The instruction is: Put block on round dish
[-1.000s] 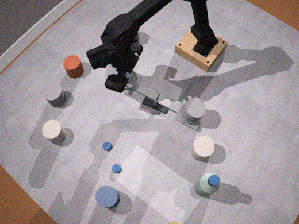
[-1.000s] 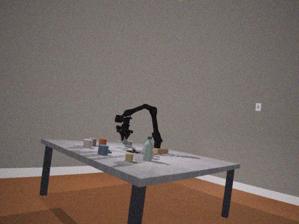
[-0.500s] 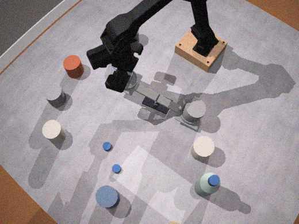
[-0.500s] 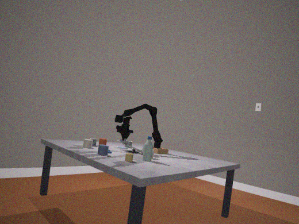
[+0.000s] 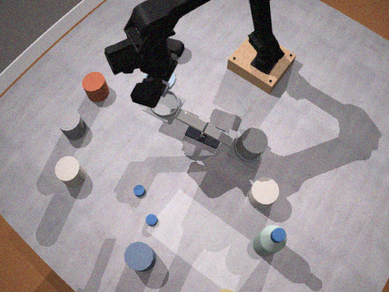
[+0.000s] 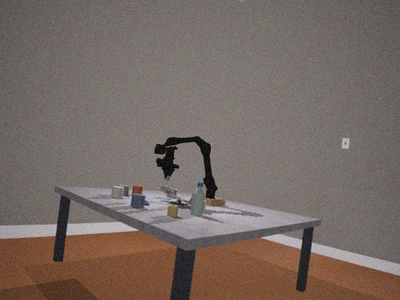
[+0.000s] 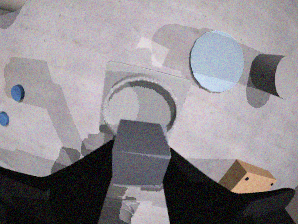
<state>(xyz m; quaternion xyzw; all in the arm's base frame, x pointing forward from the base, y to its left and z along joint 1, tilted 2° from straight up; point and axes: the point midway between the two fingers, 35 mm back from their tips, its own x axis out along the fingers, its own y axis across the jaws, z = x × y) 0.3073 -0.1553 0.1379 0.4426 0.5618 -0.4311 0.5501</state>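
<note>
My gripper (image 6: pixel 168 178) (image 7: pixel 139 149) is shut on the grey block (image 7: pixel 141 155) and holds it above the uncovered end pan (image 7: pixel 155 106) of the balance (image 5: pixel 191 119). The arm hides the fingertips in the top view. One grey cup (image 5: pixel 252 142) stands on the balance's other end. The pale blue round dish (image 5: pixel 172 80) (image 7: pixel 216 61) lies beside the uncovered pan, with nothing on it. A grey cylinder (image 7: pixel 263 74), apparently the other cup, stands beyond the dish in the wrist view; the arm mostly hides it in the top view.
An orange cylinder (image 5: pixel 96 87), a dark grey cylinder (image 5: pixel 74 128) and a cream cylinder (image 5: pixel 68 170) stand left of the balance. Another cream cylinder (image 5: pixel 265 192) and a bottle (image 5: pixel 269 240) stand near the cupped end. Small blue discs (image 5: pixel 139 190) (image 5: pixel 151 219) and a blue cylinder (image 5: pixel 139 256) are farther forward.
</note>
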